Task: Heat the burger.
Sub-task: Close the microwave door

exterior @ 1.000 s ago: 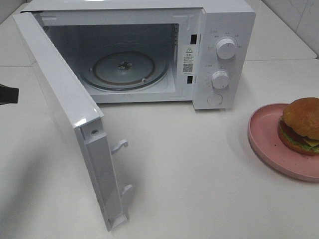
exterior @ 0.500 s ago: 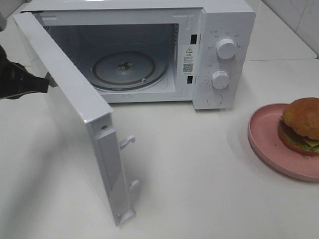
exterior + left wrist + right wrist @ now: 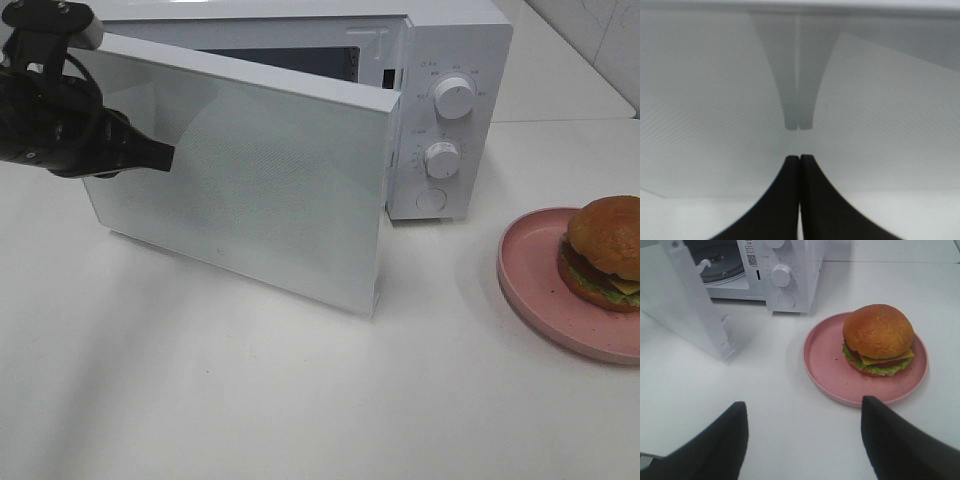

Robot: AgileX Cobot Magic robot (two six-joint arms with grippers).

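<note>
Evidently sets the left gripper (image 3: 165, 155), fingers pressed together with nothing between them, at the outer face of the microwave door (image 3: 260, 190), touching or just off it, since a flat push needs no grasp. Leaves that door angled partway across the mouth of the microwave (image 3: 450, 40) while the burger (image 3: 605, 250) sits outside on its pink plate (image 3: 530, 290), well to the right on the table (image 3: 300, 400), so probably means to push the door shut without loading it. Holds the right gripper (image 3: 804, 405) spread and empty near the plate, likely ready for its rim.
</note>
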